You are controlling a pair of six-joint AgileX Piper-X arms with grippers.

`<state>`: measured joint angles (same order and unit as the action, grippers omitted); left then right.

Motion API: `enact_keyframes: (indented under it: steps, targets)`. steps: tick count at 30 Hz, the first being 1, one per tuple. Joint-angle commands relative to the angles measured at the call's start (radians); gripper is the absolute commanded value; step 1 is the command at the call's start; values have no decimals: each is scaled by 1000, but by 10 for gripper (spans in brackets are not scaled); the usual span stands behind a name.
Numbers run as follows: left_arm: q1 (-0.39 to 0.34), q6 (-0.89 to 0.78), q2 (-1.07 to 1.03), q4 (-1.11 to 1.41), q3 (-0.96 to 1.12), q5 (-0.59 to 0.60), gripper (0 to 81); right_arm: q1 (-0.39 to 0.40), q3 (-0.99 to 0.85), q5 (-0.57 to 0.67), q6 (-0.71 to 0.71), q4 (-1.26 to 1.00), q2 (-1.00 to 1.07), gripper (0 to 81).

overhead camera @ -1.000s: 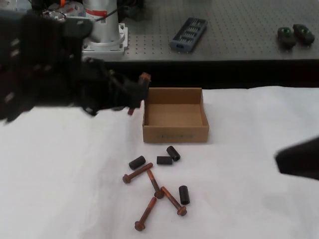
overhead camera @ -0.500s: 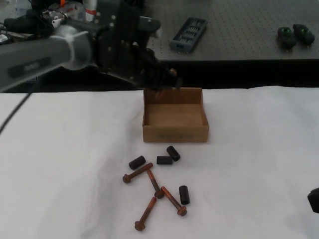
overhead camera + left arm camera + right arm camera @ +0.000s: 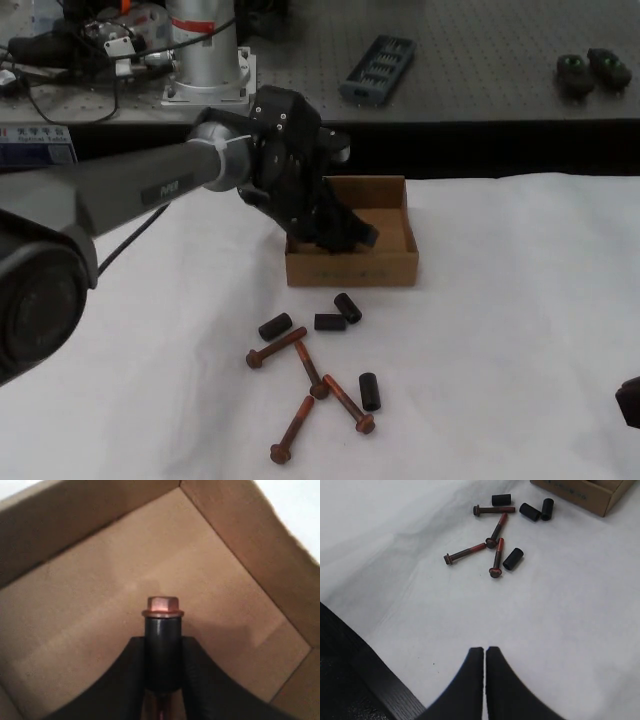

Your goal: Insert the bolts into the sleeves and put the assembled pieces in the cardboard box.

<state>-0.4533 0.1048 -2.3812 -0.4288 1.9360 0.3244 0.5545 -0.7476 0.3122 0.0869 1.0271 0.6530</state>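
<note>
One assembled piece, a black sleeve (image 3: 163, 635) with a copper-coloured bolt (image 3: 162, 605) through it, is clamped between the two fingers (image 3: 200, 680) of the left tool (image 3: 163, 647). The bolt's hexagonal head sticks out of the sleeve's far end, just beyond the fingertips. Directly under the left tool is the floor of the cardboard box (image 3: 75, 525), and the box's walls rise around the tool on every side that shows. The piece is therefore held within the box. Whether it touches the floor cannot be told.

Outside the box, on the side toward the bottom of the high view, four loose bolts (image 3: 310, 370) and four loose sleeves (image 3: 330, 322) lie scattered on the white sheet (image 3: 500, 330) that covers the bench. Three of the sleeves lie close together nearest the box. The fourth sits just beside two of the bolts.

The right tool (image 3: 485, 651) has its fingers pressed together with nothing between them. It hangs above bare sheet, and the scattered parts lie well ahead of its fingertips, between it and the box.
</note>
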Motion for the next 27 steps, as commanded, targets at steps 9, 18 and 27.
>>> enact_keyframes:
  steps: [9,18,27]
  targets:
    - [-10,-79,14,-44,104,-64,514,-8,-3,19,3,-9,-9,17]
    - [-20,-28,112,-242,170,24,403,-8,-3,11,3,-6,-9,17]
    - [16,113,275,-606,167,205,241,-8,-3,-86,-9,35,-36,17]
